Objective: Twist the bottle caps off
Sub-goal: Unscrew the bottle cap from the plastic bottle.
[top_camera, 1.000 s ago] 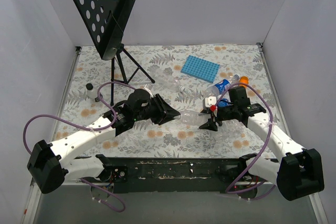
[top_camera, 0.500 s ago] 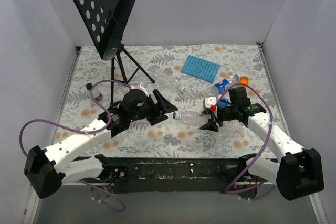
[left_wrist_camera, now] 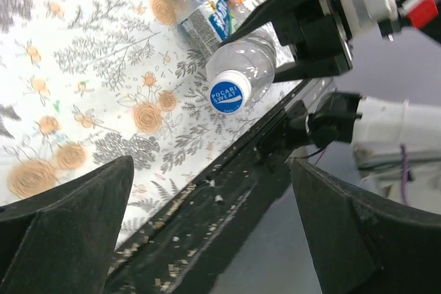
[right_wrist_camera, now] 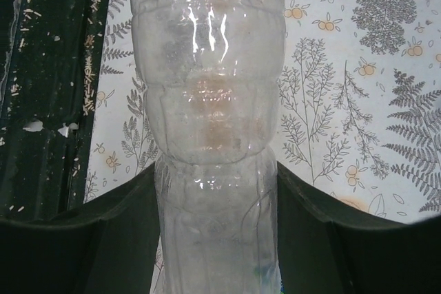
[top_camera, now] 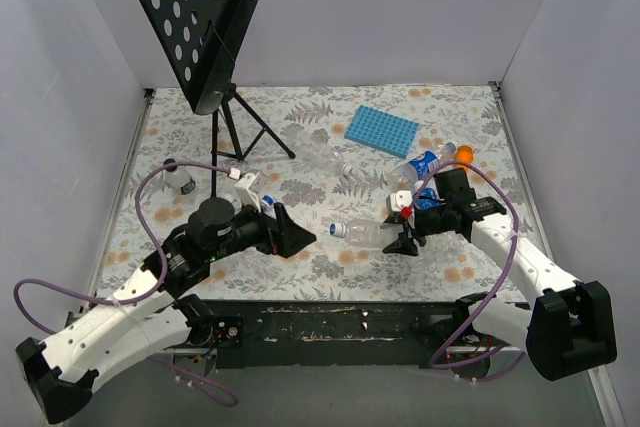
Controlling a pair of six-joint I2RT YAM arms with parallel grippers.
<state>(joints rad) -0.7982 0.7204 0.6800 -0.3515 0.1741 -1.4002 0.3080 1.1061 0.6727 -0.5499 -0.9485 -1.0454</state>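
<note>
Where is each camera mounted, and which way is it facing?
Top view: high above, looking down on the table; left arm and right arm show, left gripper open.
Left wrist: faces the bottle and its cap, between its own fingers.
Right wrist: looks along the bottle the right gripper clamps.
Shared: all three see that bottle.

Back wall (top_camera: 400, 17) at 12 o'clock is showing plain pale grey. The 9 o'clock wall (top_camera: 50, 97) and the 3 o'clock wall (top_camera: 590, 67) are slanting in, same tone. Floral cloth (top_camera: 320, 107) is covering the table: grey ferns, orange blooms. Black perforated music stand (top_camera: 190, 22) is standing at 11 o'clock, desk tilting, its tripod (top_camera: 235, 107) resting on the cloth. Dark rail (top_camera: 330, 322) is running along 6 o'clock, carrying pale flecks. Light is falling soft and even, throwing faint shadows.
</note>
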